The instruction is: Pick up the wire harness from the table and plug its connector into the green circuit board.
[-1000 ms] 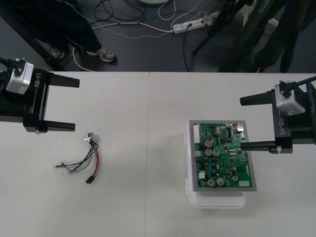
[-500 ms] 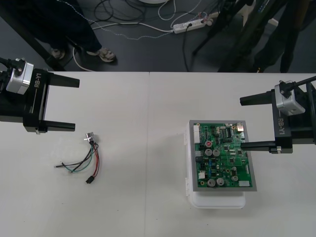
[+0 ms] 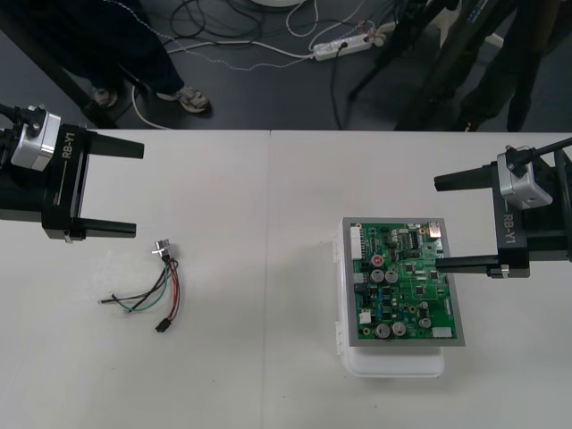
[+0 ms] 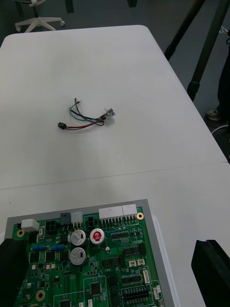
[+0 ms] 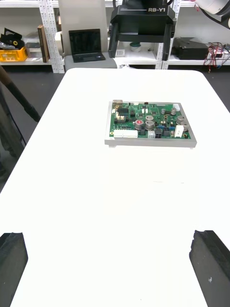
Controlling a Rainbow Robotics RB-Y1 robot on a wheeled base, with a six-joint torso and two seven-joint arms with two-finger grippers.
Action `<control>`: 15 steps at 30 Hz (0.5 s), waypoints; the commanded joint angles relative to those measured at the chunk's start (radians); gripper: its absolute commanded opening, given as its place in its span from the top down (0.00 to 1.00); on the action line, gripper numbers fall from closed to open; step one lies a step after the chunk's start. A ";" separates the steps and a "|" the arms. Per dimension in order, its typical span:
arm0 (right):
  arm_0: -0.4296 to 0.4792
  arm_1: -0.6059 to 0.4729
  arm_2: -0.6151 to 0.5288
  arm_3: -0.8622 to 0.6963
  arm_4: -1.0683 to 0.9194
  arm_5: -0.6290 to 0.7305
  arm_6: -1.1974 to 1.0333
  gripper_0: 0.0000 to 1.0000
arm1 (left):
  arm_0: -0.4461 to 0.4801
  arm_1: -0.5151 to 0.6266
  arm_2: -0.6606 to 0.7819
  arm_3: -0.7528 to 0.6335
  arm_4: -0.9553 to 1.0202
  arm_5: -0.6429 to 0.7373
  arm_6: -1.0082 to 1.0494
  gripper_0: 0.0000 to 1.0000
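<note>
The wire harness (image 3: 156,290) lies on the table's left half: red, black and green wires, a metal socket (image 3: 163,248) at the far end, a small black plug (image 3: 163,327) at the near end. The harness (image 4: 87,119) lies loose beyond the board in the right wrist view. My left gripper (image 3: 123,189) hangs open just above and left of it. The green circuit board (image 3: 402,281) sits on its white base at the right; the board (image 5: 149,125) is far across the table from the left gripper. My right gripper (image 3: 456,223) stands open at the board's right edge.
The white base (image 3: 393,362) sticks out past the board's near edge. Dark floor with cables and a power strip (image 3: 344,45) runs beyond the table's far edge. Bare tabletop (image 3: 259,268) separates harness and board.
</note>
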 commanded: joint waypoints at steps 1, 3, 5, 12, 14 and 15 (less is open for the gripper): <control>-0.025 -0.039 0.017 -0.028 0.002 -0.005 0.016 0.00 | 0.014 0.043 0.031 -0.032 -0.003 -0.033 0.067 0.00; -0.025 -0.039 0.017 -0.028 0.002 -0.005 0.016 0.00 | 0.014 0.043 0.031 -0.032 -0.003 -0.033 0.067 0.00; -0.025 -0.039 0.017 -0.028 0.002 -0.005 0.016 0.00 | 0.014 0.043 0.031 -0.032 -0.003 -0.033 0.067 0.00; -0.025 -0.039 0.017 -0.028 0.002 -0.005 0.016 0.00 | 0.014 0.043 0.031 -0.032 -0.003 -0.033 0.067 0.00; -0.025 -0.039 0.017 -0.028 0.002 -0.005 0.016 0.00 | 0.014 0.043 0.031 -0.032 -0.003 -0.033 0.067 0.00; -0.025 -0.039 0.017 -0.028 0.002 -0.005 0.016 0.00 | 0.014 0.043 0.031 -0.032 -0.003 -0.033 0.067 0.00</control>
